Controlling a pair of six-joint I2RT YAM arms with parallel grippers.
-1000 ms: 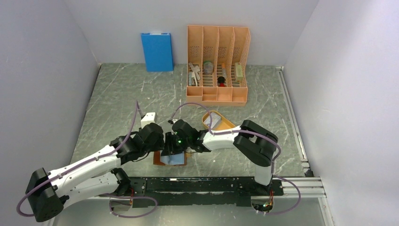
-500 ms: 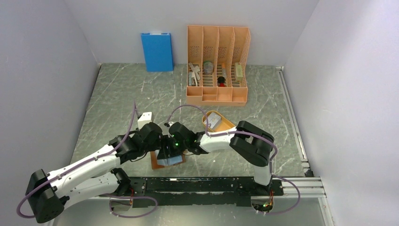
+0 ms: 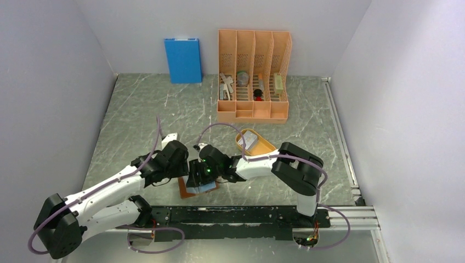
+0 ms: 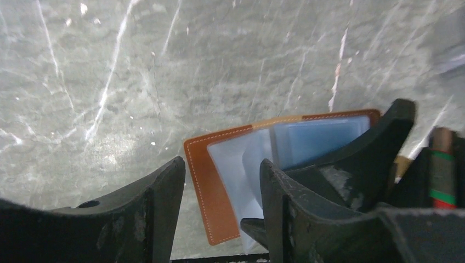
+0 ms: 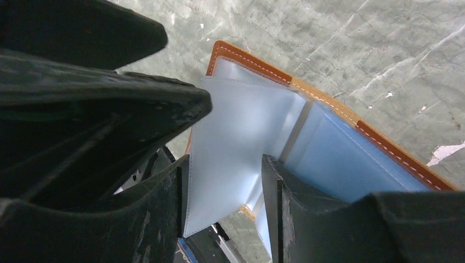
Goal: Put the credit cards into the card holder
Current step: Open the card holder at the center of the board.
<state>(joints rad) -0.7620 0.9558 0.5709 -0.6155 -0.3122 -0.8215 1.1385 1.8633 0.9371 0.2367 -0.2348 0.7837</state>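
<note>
- Grey marbled bench [image 3: 137,115] between pale walls; an orange desk organizer [image 3: 253,76] stands at 12 o'clock against the back wall, with a blue box [image 3: 182,60] leaning at 11 o'clock.
- The card holder [image 3: 203,189] lies open at 6 o'clock, close to the bench's near edge, brown leather down and its bluish clear sleeves facing up.
- The left fingers [image 3: 185,171] hang over the holder's left part. They stand moderately apart and grip nothing; through the gap the left wrist view shows bare bench, leather edge and sleeve.
- The right fingers [image 3: 196,178] come in from 3 o'clock and are also parted. The right wrist view shows a loose clear sleeve leaf in line with the gap, but nothing appears pinched. Whether a tip touches the plastic cannot be told.
- Neither arm carries a card. One pale credit card [image 3: 250,138] shows in the orange oval tray [image 3: 265,147], at about 1 o'clock from the holder and well apart from it.
- Judged from this, the step in hand is spreading the sleeves to ready a pocket, not inserting.
- The next move likely calls for one arm to pin the holder flat with a sleeve mouth exposed, while the other travels to the tray, lifts the thin card by an edge and brings it back level with the pocket opening.
</note>
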